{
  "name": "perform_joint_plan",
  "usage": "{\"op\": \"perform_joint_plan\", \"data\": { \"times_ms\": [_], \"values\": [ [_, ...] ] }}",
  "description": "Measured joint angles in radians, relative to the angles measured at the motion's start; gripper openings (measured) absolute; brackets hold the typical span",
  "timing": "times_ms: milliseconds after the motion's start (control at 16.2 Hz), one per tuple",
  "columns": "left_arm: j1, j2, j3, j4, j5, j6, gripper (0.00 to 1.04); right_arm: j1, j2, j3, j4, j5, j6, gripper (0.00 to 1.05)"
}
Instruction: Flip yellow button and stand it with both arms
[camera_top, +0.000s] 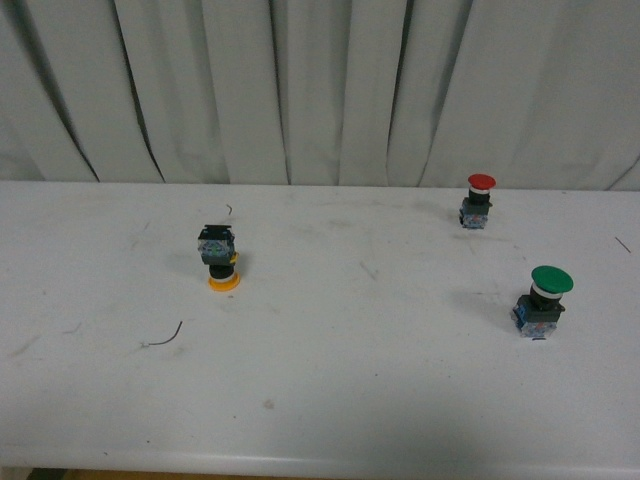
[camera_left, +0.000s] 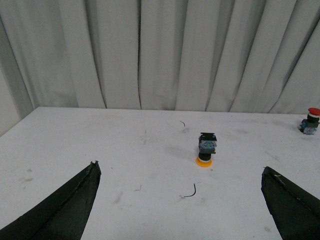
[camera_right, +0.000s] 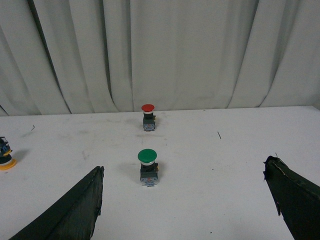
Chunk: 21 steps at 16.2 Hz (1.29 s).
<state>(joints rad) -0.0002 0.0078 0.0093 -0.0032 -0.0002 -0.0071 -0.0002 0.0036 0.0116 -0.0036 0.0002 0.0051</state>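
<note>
The yellow button (camera_top: 222, 260), a small push-button with a yellow mushroom cap and a black-blue contact block, stands inverted left of centre in the front view. Its cap rests on the counter (camera_top: 330, 390), a white, lightly scuffed flat surface, and its contact block points up.

A thin dark thread (camera_top: 163, 338), curved, lies on the counter at lower left of the yellow button, near it but apart. A small dark mark sits just above the block in the frame.

The red-capped button (camera_top: 479, 201), a small push-button with a dark body, stands cap up at upper right, near the counter's far edge. The green-capped button (camera_top: 543, 301), a larger push-button with a wide green cap, stands cap up at the right side, below the red one. Both are well apart from the yellow button.

Bare counter surrounds the yellow button on all sides. The far edge meets a pale pleated fabric curtain (camera_top: 320, 90). The near edge runs along the bottom of the frame.

The left claw (camera_left: 180, 168) is spread wide and grips nothing, its black fingers (camera_left: 65, 210) off the counter, with the yellow button ahead between them. The right claw (camera_right: 184, 166) is likewise spread wide and unloaded, with the green-capped and red-capped buttons ahead of it.
</note>
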Motion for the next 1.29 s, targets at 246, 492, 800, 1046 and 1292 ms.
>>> {"op": "perform_joint_plan", "data": {
  "times_ms": [246,492,800,1046,1292],
  "values": [
    [0.000,0.000,0.000,0.000,0.000,0.000,0.98,0.000,0.000,0.000,0.000,0.000,0.000,0.98],
    [0.000,0.000,0.000,0.000,0.000,0.000,0.98,0.000,0.000,0.000,0.000,0.000,0.000,0.98],
    [0.000,0.000,0.000,0.000,0.000,0.000,0.98,0.000,0.000,0.000,0.000,0.000,0.000,0.98],
    [-0.023,0.019,0.027,-0.098,-0.064,-0.032,0.98,0.000,0.000,0.000,0.000,0.000,0.000,0.98],
    [-0.080,0.281,0.110,-0.104,-0.238,-0.223,0.98,0.000,0.000,0.000,-0.001,-0.001,-0.002,0.98]
  ]
}}
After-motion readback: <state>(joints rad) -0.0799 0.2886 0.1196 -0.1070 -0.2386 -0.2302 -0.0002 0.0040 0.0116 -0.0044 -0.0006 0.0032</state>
